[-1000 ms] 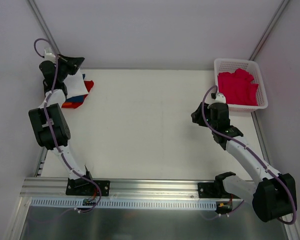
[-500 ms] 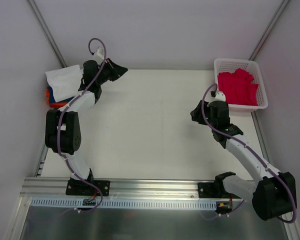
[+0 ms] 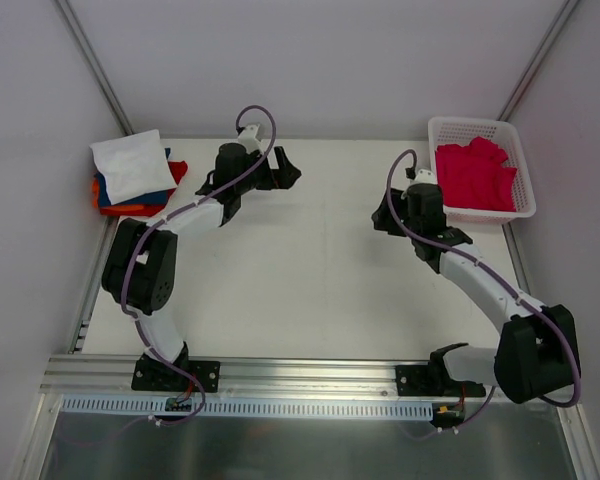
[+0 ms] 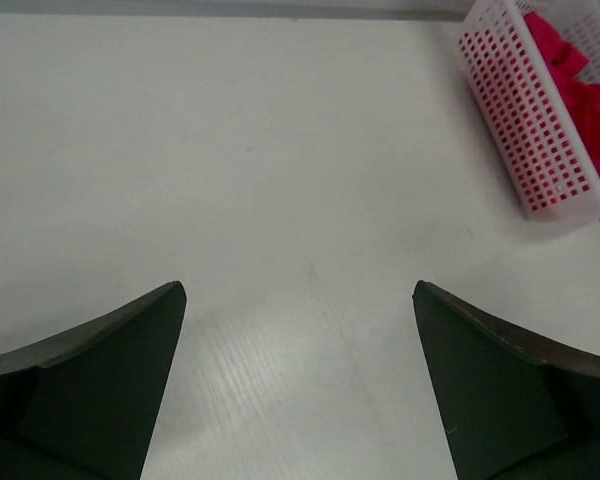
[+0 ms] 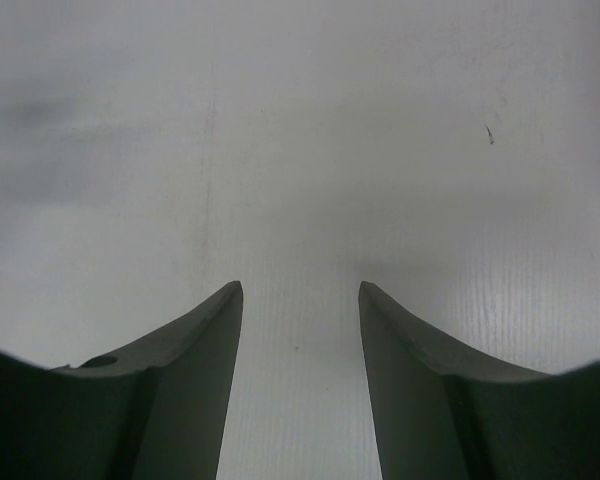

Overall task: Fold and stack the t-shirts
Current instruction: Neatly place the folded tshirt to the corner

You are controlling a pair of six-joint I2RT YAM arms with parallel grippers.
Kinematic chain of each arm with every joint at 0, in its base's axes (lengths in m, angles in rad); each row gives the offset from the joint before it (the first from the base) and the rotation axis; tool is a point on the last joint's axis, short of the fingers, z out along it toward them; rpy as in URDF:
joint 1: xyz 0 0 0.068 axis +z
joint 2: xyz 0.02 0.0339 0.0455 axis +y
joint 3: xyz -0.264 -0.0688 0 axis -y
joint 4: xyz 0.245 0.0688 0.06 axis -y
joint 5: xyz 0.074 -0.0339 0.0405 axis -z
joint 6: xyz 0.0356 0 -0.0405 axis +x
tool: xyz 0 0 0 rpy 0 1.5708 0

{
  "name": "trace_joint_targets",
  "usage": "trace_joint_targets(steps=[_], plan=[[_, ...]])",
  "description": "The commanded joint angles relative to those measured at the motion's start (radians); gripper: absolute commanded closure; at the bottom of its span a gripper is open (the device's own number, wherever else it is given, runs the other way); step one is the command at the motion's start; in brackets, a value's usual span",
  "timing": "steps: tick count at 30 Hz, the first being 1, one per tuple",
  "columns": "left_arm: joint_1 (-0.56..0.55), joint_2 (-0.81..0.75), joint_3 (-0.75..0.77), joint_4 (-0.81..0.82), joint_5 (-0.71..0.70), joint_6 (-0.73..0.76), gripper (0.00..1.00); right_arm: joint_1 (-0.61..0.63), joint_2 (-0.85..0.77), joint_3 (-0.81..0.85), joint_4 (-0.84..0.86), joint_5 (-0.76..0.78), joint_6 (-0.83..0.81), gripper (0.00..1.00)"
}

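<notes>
Left gripper (image 4: 298,287) is opened wide, right gripper (image 5: 300,285) parted, both empty; pink shirt (image 3: 475,178), upper right, is best pinched at an edge.

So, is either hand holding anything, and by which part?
Nothing is held: the left hand and the right hand are both open and empty.

The white t-shirt (image 3: 128,162) is showing plain white, with the navy blue t-shirt (image 3: 152,198) and the orange-red t-shirt (image 3: 178,172) peeking out in solid colour beneath it. The crimson-pink t-shirt (image 3: 475,175) is glowing an unbroken hot pink through the basket (image 3: 470,121), which is wearing white in a lattice of small square holes. The table (image 3: 310,260) is reading as plain off-white. The left arm (image 3: 140,270) and right arm (image 3: 485,290) are mixing black and white sections with purple cables (image 3: 255,112), and the left gripper (image 4: 298,287) and right gripper (image 5: 300,287) are showing matte charcoal fingers
</notes>
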Motion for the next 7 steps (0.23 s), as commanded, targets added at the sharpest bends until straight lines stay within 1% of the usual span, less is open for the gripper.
trace_joint_targets(steps=[1, 4, 7], plan=[[-0.02, 0.001, -0.031, 0.004, -0.088, 0.127, 0.01, 0.004, 0.035, 0.088, 0.058, 0.017, -0.028, 0.47], [-0.031, 0.008, -0.049, 0.015, -0.108, 0.153, 0.01, 0.012, 0.082, 0.121, 0.056, 0.045, -0.044, 0.5], [-0.039, 0.009, -0.071, 0.033, -0.13, 0.176, 0.01, 0.021, 0.115, 0.136, 0.07, 0.066, -0.06, 0.5]])
